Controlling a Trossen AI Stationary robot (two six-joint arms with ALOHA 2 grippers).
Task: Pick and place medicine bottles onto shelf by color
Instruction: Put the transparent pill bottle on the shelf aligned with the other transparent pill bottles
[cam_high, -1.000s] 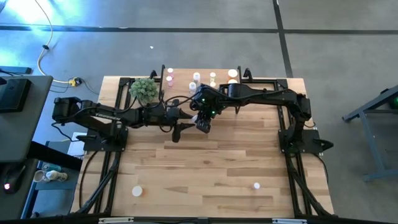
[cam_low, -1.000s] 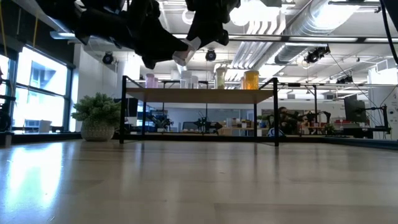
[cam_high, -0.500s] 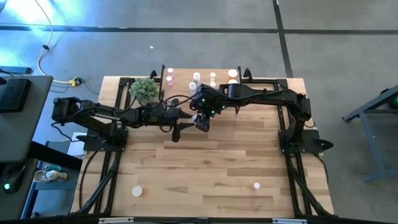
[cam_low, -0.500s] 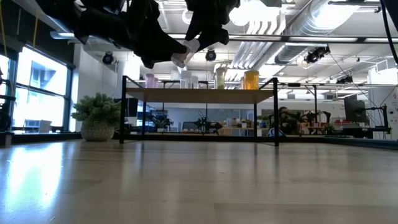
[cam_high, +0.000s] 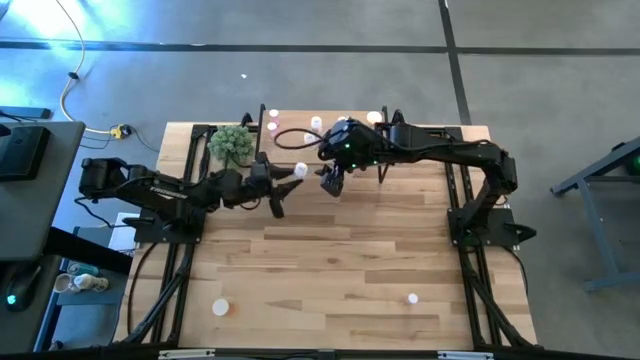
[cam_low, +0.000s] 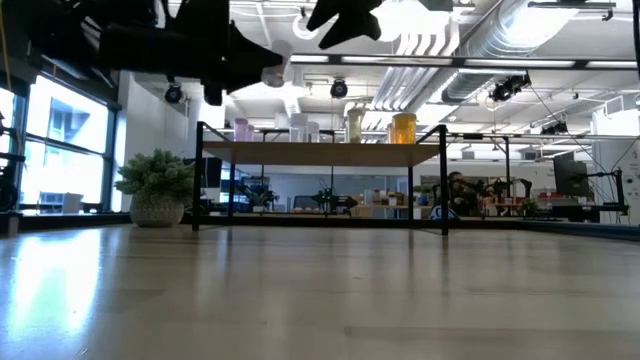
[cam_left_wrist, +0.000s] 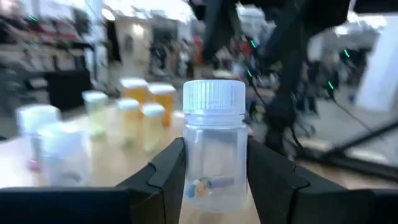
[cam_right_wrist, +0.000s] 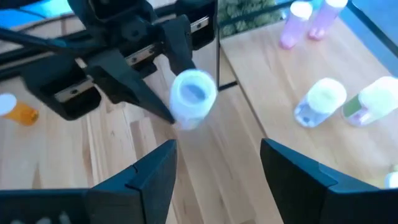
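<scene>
Two dark jointed arms (cam_high: 440, 152) with black looping cables.

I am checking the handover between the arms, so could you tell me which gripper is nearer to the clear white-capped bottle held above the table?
Left. The left gripper is shut on the clear bottle, one finger on each side. The right gripper hangs open, apart from it.
</scene>
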